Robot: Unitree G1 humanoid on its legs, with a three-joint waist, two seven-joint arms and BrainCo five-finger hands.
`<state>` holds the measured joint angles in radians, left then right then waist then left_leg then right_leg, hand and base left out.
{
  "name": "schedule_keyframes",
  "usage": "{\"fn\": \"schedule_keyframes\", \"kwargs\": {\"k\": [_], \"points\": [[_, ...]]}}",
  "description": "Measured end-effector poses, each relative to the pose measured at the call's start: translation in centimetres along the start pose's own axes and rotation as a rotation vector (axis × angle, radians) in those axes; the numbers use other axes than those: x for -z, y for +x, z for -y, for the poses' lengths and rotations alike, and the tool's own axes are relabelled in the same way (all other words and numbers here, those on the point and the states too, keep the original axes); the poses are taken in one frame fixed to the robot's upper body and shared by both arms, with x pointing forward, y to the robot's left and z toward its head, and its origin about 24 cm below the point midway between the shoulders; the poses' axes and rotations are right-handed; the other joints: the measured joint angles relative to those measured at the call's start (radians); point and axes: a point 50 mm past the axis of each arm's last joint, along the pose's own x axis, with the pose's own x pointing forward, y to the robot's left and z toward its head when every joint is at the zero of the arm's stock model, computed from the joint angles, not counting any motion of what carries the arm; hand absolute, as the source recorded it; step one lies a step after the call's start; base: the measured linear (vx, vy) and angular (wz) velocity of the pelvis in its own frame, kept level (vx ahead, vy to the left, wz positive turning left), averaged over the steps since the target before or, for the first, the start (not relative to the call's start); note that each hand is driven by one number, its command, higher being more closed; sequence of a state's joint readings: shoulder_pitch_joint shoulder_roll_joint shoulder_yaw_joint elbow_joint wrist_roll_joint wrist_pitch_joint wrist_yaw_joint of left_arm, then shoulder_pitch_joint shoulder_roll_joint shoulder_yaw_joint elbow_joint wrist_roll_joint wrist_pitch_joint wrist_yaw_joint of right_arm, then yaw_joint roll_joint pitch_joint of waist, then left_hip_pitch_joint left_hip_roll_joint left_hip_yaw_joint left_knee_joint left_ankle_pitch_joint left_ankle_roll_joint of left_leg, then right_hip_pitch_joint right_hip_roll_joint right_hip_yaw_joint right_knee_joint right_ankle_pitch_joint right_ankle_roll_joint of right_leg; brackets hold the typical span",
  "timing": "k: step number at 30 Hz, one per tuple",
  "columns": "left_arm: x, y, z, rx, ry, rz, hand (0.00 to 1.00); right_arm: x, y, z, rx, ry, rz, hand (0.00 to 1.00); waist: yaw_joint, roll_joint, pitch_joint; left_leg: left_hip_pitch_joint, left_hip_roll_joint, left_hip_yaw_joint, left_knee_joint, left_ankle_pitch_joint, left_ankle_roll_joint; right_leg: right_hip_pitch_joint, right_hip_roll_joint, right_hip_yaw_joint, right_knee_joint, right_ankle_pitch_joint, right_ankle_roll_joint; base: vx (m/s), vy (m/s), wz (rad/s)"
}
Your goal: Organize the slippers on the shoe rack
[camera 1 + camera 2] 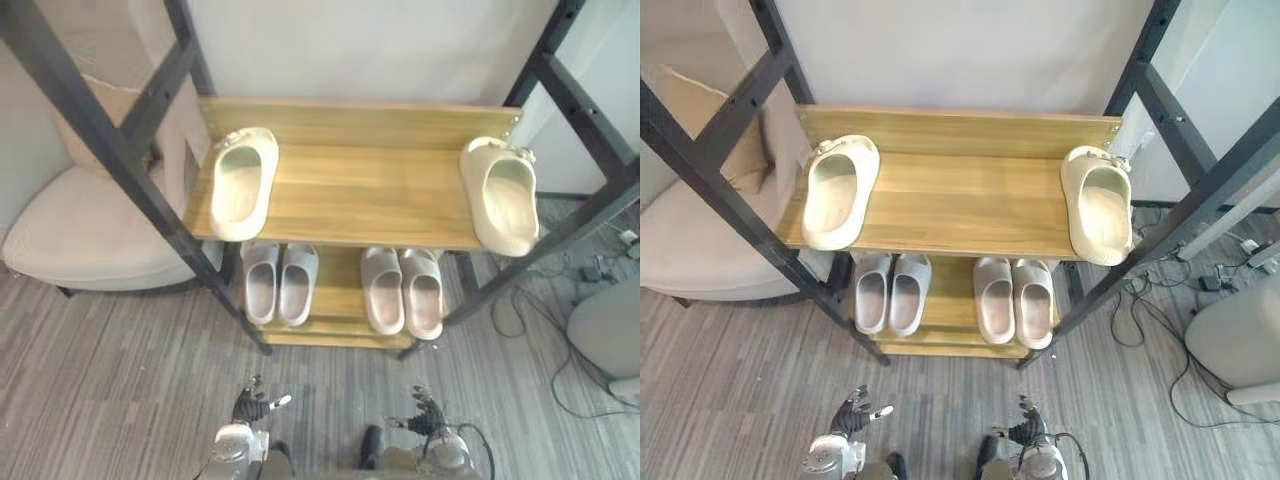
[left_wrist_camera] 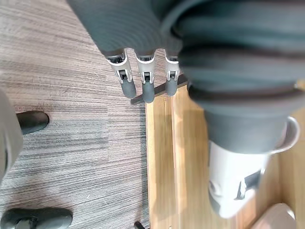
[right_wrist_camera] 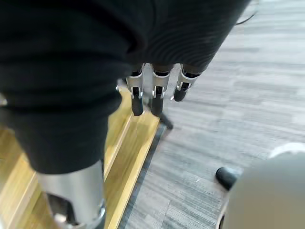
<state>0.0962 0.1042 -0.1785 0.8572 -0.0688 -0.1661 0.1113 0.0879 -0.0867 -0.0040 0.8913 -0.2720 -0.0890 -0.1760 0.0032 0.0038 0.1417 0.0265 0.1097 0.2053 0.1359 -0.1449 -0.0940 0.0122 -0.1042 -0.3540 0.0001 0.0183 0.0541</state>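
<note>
Slippers of cream moulded foam are placed on the top shelf of a wooden shoe rack with a black metal frame (image 1: pixel 350 205). The left-end cream slipper (image 1: pixel 242 183) is laid at the left of the shelf as pictured. The right-end cream slipper (image 1: pixel 500 195) is laid at the far right, well apart from the first. On the lower shelf, below the centre of the frame, a pair of pale grey slippers (image 1: pixel 263 285) is set side by side. A pair of beige slippers (image 1: pixel 382 290) is set just to its right.

Both robot hands are seen low at the bottom edge of the frame, over the grey striped carpet (image 1: pixel 120 380) and well apart from every slipper. The left robot hand (image 1: pixel 252 405) is shown left of centre and the right robot hand (image 1: pixel 425 415) right of centre. In the wrist views the fingers of the left (image 2: pixel 145 86) and of the right (image 3: pixel 156 98) are held out loosely, uncurled, and nothing is grasped by either.

A beige upholstered armchair (image 1: pixel 90 230) is seen at the middle left, beside the rack.
</note>
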Motion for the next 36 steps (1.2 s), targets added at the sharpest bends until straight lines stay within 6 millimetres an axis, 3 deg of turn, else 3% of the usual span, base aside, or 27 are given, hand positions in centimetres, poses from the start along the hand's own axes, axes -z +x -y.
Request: {"fn": "schedule_keyframes", "kwargs": {"k": [5,16,21,25,31,36], "points": [[-0.8,-0.9,1.5,0.066,0.069,0.083,0.0,0.6,0.1,0.2,0.009,0.02,-0.037,0.0,0.007,0.0,-0.008,0.028,-0.013,-0.018,-0.046,0.024,0.009,0.024,0.001,-0.009,-0.026,0.021,-0.005,-0.08,-0.013,0.08],[-9.8,-6.1,5.3,0.27,0.043,0.598,0.0,1.7,-0.1,0.1,0.017,0.016,-0.087,0.0,0.03,0.007,-0.057,0.011,-0.047,-0.083,-0.099,0.05,0.028,0.026,-0.022,-0.056,-0.038,0.022,0.004,-0.06,-0.001,0.15],[-13.4,-8.4,6.2,0.318,0.013,0.781,0.0,1.8,-0.1,0.0,0.015,0.007,-0.092,0.0,0.037,0.006,-0.063,0.014,-0.054,-0.089,-0.098,0.06,0.032,0.026,-0.023,-0.06,-0.038,0.03,0.007,0.07,0.009,0.05],[-17.8,-10.9,6.9,0.355,0.008,1.016,0.0,1.8,-0.2,-0.5,-0.008,-0.022,-0.094,0.0,0.037,0.005,-0.084,0.018,-0.057,-0.1,-0.1,0.06,0.032,0.035,-0.024,-0.067,-0.041,0.03,0.007,0.08,0.006,0.04],[-22.8,-12.8,7.0,0.308,0.009,1.271,0.0,1.9,-0.3,-0.7,-0.021,-0.038,-0.098,0.0,0.034,0.008,-0.091,0.044,-0.057,-0.1,-0.113,0.057,0.036,0.055,-0.026,-0.057,-0.044,0.029,0.007,-0.01,0.005,-0.02],[-25.1,-13.4,6.7,0.223,0.043,1.386,0.0,2.1,-0.2,-0.2,-0.016,-0.054,-0.099,0.0,0.034,0.008,-0.094,0.043,-0.056,-0.088,-0.114,0.055,0.037,0.043,-0.03,-0.042,-0.026,0.017,0.004,-0.04,0.001,-0.08]]}}
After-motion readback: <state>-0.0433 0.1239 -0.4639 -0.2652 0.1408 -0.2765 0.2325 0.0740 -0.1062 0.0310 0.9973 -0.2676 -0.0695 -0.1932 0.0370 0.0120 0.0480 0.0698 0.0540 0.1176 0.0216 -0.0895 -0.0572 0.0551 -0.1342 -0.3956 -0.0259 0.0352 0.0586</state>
